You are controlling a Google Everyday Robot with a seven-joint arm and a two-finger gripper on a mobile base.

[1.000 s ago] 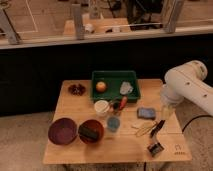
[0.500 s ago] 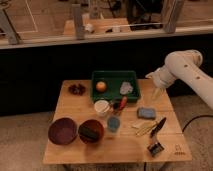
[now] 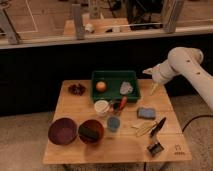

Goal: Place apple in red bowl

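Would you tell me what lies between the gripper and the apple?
In the camera view, a crumpled grey object lies between them, sharing the green tray with the apple; the open gripper hangs to the right of the tray's right edge.

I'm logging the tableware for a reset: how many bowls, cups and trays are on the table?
Bowls: 2 (red bowl, purple bowl)
Cups: 2 (white cup, blue cup)
Trays: 1 (green tray, with the apple)
Total: 5
The hand hovers beside the green tray, empty.
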